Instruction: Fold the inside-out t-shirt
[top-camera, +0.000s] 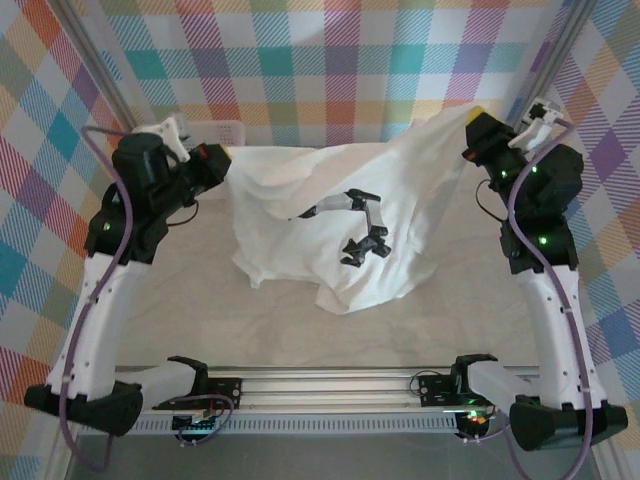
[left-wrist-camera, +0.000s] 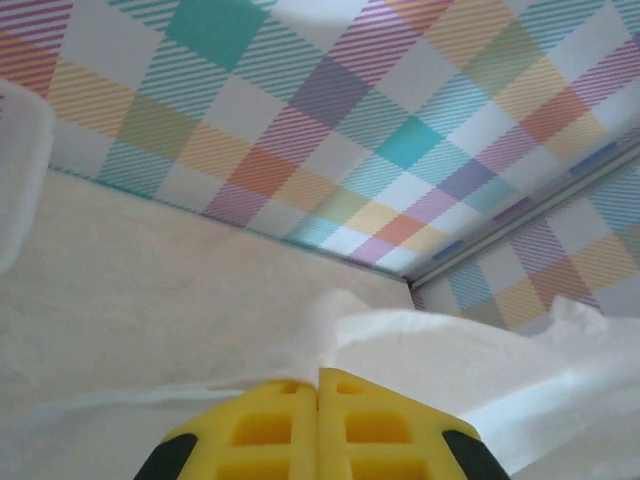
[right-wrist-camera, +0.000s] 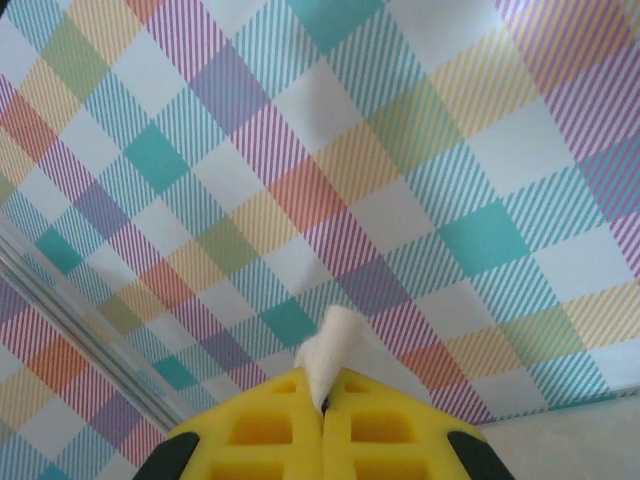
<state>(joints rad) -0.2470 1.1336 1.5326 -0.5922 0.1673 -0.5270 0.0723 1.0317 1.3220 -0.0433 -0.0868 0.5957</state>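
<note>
Top external: one inside-out t-shirt (top-camera: 340, 220), white and thin, strung up mid-table between the two arms. Top edge runs left-right and sags in the middle; lower part pools on the table (top-camera: 180, 310) toward the near side. One black print (top-camera: 365, 235) visible on the hanging panel, right of centre.

Clamped on the left end of that edge: left gripper (top-camera: 222, 157). Left wrist view has yellow fingers (left-wrist-camera: 300, 395) pressed together, fabric bunched right at the tips. Clamped on the right end: right gripper (top-camera: 476, 118). Right wrist view has a small tuft of white cloth poking up from between closed fingers (right-wrist-camera: 345, 390). Two grips, both tight, nothing let go.

Key relation: shirt lies between the grippers, long axis of the held edge across the table, one end per arm, so neither nearer. Right end sits further back or higher than the left from overhead; cannot tell which. Probably needs laying down flat and even before any fold; risk of the pooled part bunching underneath.

Count: one shirt, two grippers, one table, plaid backdrop (top-camera: 330, 60) on all visible sides.
</note>
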